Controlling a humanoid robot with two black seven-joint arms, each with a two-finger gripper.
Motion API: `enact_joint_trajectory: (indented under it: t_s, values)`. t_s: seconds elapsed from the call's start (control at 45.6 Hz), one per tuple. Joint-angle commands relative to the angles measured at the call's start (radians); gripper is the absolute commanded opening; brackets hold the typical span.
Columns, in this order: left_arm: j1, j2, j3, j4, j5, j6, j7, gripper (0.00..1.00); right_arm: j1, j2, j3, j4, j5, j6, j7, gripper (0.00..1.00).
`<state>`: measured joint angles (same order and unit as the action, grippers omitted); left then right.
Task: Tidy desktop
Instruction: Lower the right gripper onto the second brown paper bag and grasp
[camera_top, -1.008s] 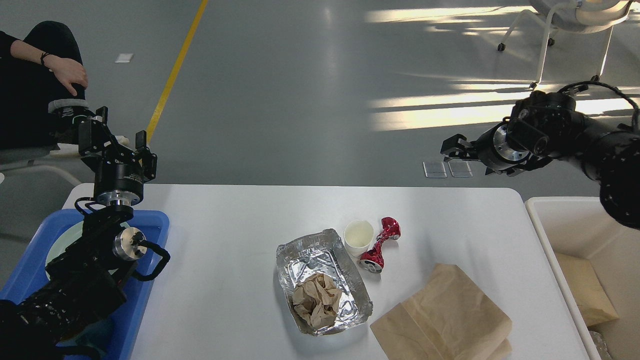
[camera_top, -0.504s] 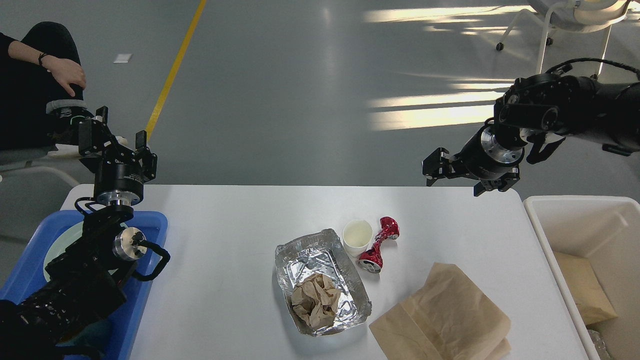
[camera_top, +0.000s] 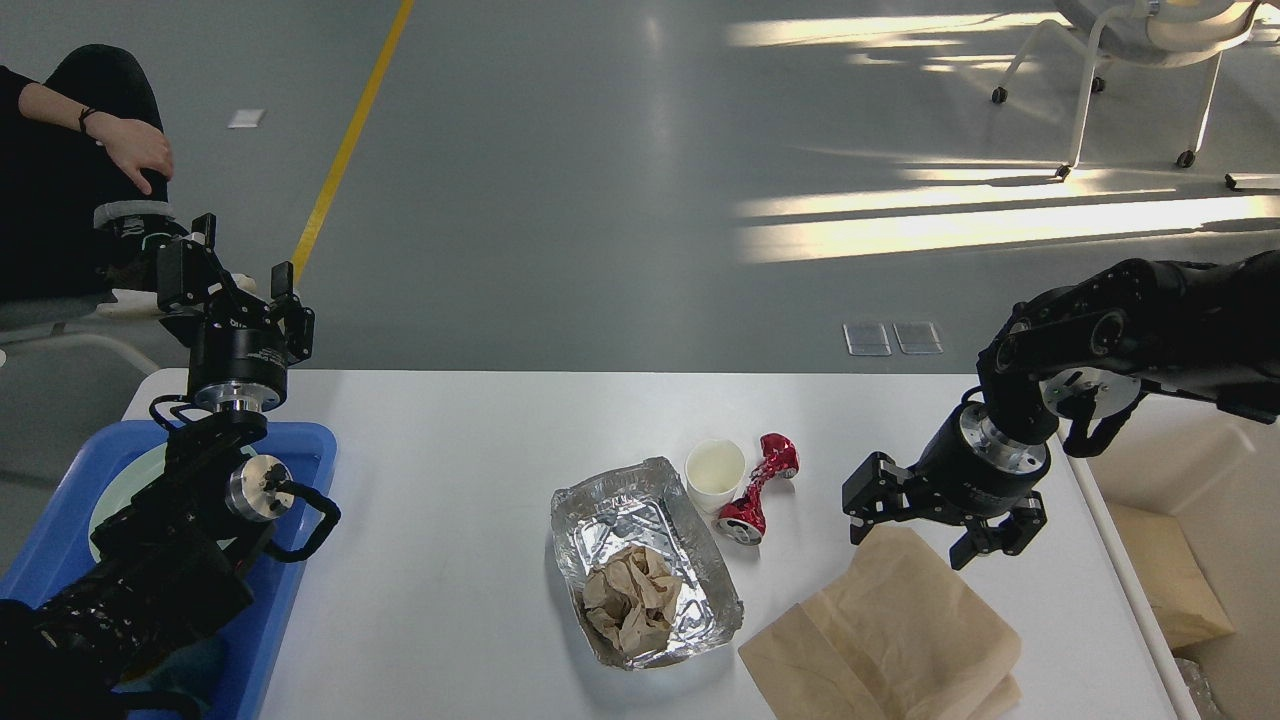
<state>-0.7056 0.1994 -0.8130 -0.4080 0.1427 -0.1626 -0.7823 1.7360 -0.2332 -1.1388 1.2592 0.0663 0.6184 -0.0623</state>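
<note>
Right claw hung spread wide over the counter near its right edge, just above the paper bag. Left claw open at the far-left corner, past the tray.

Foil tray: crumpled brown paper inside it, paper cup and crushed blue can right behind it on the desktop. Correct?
One thing is off: the can is red, not blue. The head view shows it crushed, lying beside the paper cup. The rest holds: the foil tray has crumpled brown paper in it, and both cup and can sit just behind it on the desktop.
</note>
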Motion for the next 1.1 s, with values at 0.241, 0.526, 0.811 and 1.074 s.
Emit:
enact_joint_trajectory:
  t_s: [0.241,0.526,0.811,1.074]
  values:
    - [0.0,0.0,0.0,0.0,0.0,0.0,0.0,0.97,-0.084,0.031,0.004,0.005,-0.13,-0.221,-0.001,1.0]
    - [0.0,0.0,0.0,0.0,0.0,0.0,0.0,0.97,-0.019,0.087,0.034,0.143,-0.401,-0.22,0.004,0.99]
    - [0.0,0.0,0.0,0.0,0.0,0.0,0.0,0.97,-0.019,0.129,0.08,0.19,-0.43,-0.22,0.018,0.99]
    - [0.0,0.0,0.0,0.001,0.0,0.0,0.0,0.97,-0.122,0.152,0.105,0.18,-0.43,-0.223,0.016,0.99]
